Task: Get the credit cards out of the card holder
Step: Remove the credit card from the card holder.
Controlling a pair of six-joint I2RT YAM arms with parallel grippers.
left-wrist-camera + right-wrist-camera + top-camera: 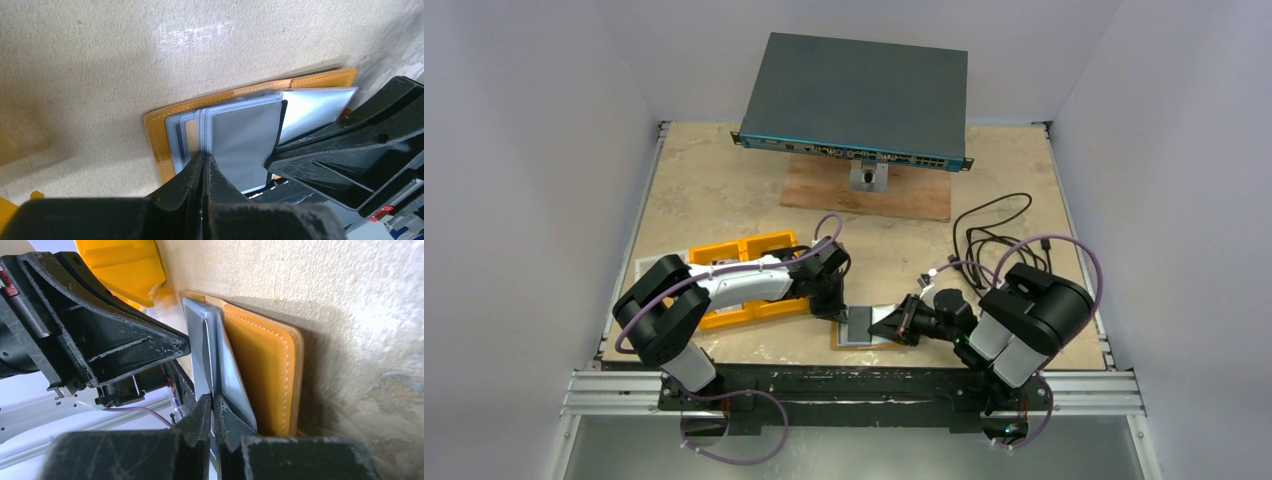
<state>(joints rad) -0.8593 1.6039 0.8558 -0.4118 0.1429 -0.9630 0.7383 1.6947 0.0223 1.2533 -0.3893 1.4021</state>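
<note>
The tan card holder [849, 343] lies open near the table's front edge, its clear sleeves fanned up. The holder [156, 135] shows its stitched rim in the left wrist view. My left gripper [205, 157] is shut on the edge of the plastic sleeves beside a grey credit card [245, 142]. My right gripper [211, 400] comes in from the opposite side and is shut on the thin edge of a grey credit card [206, 357] standing up from the holder [265, 370]. In the top view the left gripper [839, 312] and the right gripper [876, 325] almost meet over the holder.
A yellow-orange compartment tray [744, 255] lies under the left arm. A network switch [854, 95] rests on a wooden board [869, 195] at the back. A coiled dark cable [994, 225] lies at the right, behind the right arm.
</note>
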